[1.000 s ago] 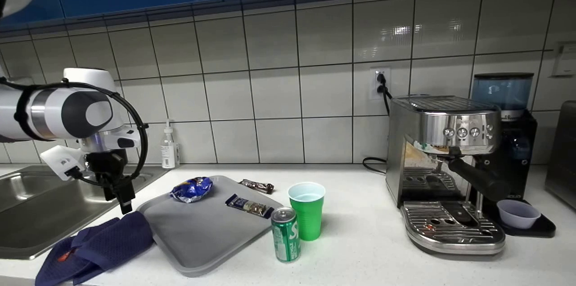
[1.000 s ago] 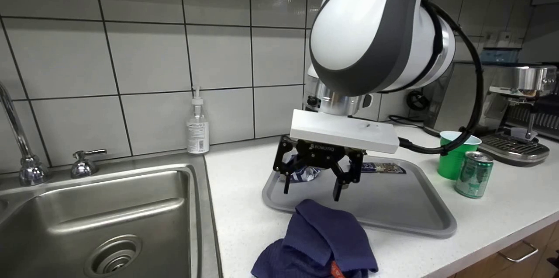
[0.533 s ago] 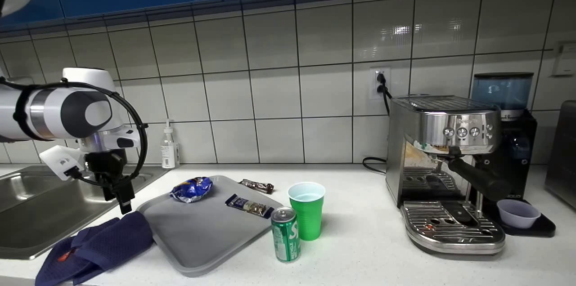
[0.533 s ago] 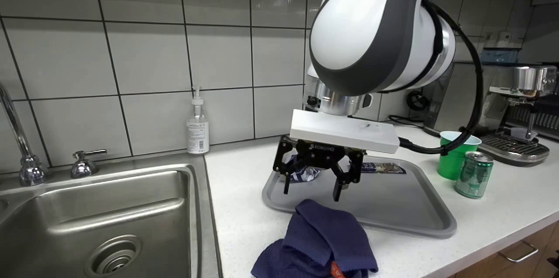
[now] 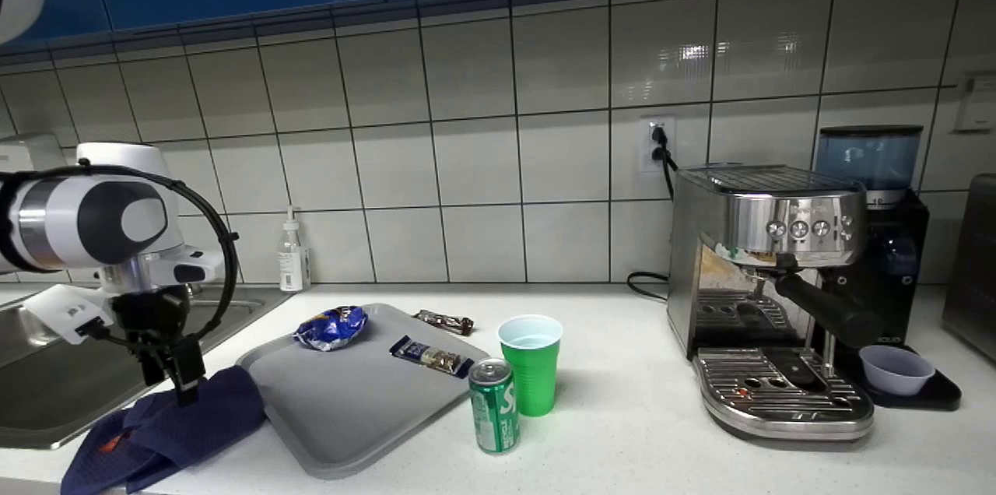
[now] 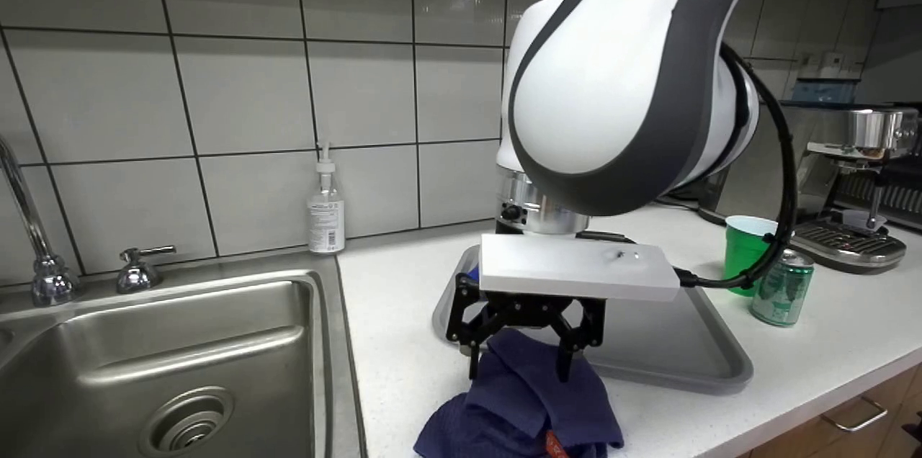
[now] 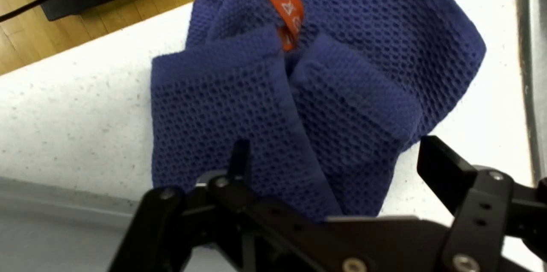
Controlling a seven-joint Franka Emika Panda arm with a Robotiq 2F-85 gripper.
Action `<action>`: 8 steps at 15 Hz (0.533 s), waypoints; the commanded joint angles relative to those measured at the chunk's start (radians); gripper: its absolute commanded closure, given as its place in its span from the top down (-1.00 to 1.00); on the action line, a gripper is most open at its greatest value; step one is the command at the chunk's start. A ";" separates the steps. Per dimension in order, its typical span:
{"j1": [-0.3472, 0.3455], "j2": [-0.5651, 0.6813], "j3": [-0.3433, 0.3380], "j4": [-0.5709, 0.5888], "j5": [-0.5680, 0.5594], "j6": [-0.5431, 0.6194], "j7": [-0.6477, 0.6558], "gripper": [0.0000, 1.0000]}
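Observation:
A dark blue waffle-weave towel [image 7: 239, 105] with an orange tag [image 7: 287, 4] lies folded and rumpled on the white counter. My gripper [image 6: 518, 371] is open just over the towel's end near the tray, with nothing held between its fingers. In the wrist view one finger [image 7: 240, 158] is over the cloth, while the opposite finger [image 7: 444, 173] stands beside the towel's edge, above bare counter. Both exterior views show the fingertips low against the towel; whether they touch it I cannot tell.
A grey tray [image 5: 334, 417] adjoins the towel, carrying a crumpled blue wrapper [image 5: 334, 328] and a snack bar [image 5: 432, 357]. Farther along stand a green can [image 5: 494, 409], a green cup [image 5: 537, 378] and a coffee machine [image 5: 778, 215]. The sink [image 6: 180, 343] and a soap bottle [image 6: 326, 220] are opposite.
Over the last half second the arm has come down and shifted away from the tray, bringing the open gripper down to the towel. Towel, tray, can and cup have not moved.

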 commanded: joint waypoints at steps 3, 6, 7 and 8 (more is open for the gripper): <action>0.054 0.028 -0.042 0.002 -0.092 0.006 0.060 1.00; 0.083 0.044 -0.083 0.010 -0.155 0.018 0.106 1.00; 0.091 0.048 -0.094 0.014 -0.173 0.020 0.119 1.00; 0.099 0.052 -0.102 0.019 -0.187 0.024 0.132 1.00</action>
